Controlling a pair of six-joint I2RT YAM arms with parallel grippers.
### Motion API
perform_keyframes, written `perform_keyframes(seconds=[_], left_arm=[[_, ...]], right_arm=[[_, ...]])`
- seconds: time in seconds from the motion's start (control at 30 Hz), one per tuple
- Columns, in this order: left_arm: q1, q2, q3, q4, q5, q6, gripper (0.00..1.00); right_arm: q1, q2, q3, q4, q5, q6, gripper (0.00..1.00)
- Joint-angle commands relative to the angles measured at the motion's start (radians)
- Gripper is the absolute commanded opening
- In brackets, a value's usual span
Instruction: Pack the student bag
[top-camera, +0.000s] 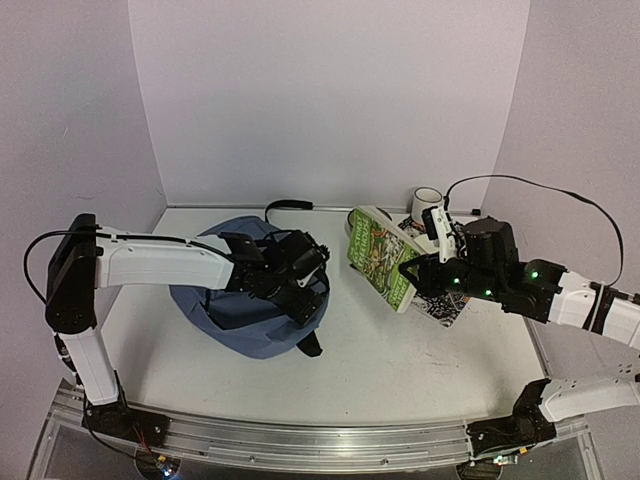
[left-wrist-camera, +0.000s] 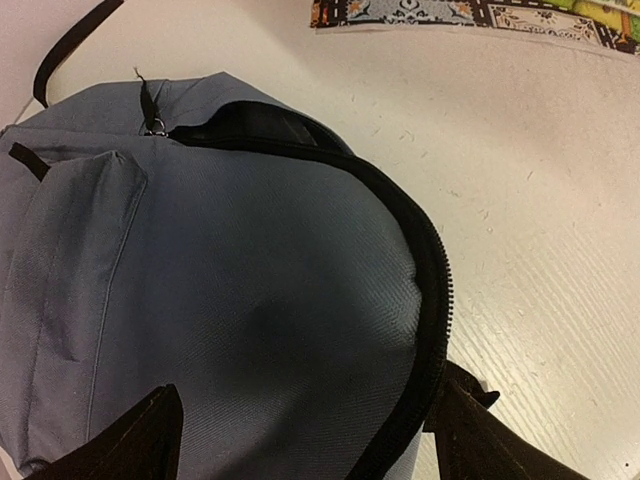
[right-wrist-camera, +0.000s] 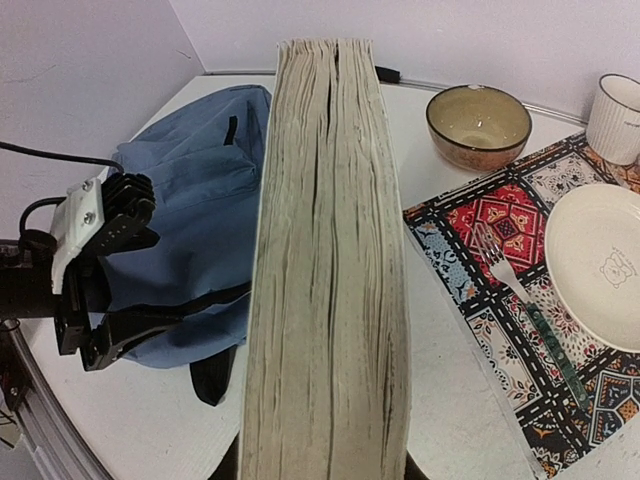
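Because the student bag (top-camera: 215, 312) is soft, unsupported fabric slumped on the table (top-camera: 400, 370) left of centre, it should sag and slide if pushed. The firmest purchase is judged to be the zip edge (left-wrist-camera: 432, 290) bordering its partly open mouth (left-wrist-camera: 255, 125). The left hand (left-wrist-camera: 315, 440) is spread wide over the bag's face, grasping nothing. The right hand (top-camera: 420, 272), to the bag's right, is clamped on a thick, stiff book (right-wrist-camera: 330, 270) held on edge.
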Motion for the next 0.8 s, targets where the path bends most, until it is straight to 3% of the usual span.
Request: perform_keyframes(seconds=[0.0, 0.13, 0.27, 0.5, 0.77], left_arm=[[0.000, 0.027, 0.055, -0.016, -0.036, 0.017, 0.88], [0.003, 0.055, 0.084, -0.029, -0.212, -0.014, 0.83], [0.006, 0.047, 0.108, -0.045, -0.321, -0.042, 0.65], [0.035, 0.008, 0.094, -0.052, -0.293, -0.029, 0.47], [0.090, -0.063, 0.099, -0.072, -0.252, 0.007, 0.04]], right_arm=[[0.003, -0.037, 0.007, 0.091, 0.026, -0.012, 0.00], [0.004, -0.030, 0.009, 0.090, 0.025, -0.013, 0.00], [0.004, -0.027, 0.007, 0.090, 0.015, -0.022, 0.00], [0.004, -0.018, 0.013, 0.089, -0.020, -0.051, 0.00], [0.019, 0.009, 0.033, 0.094, -0.082, -0.127, 0.00]])
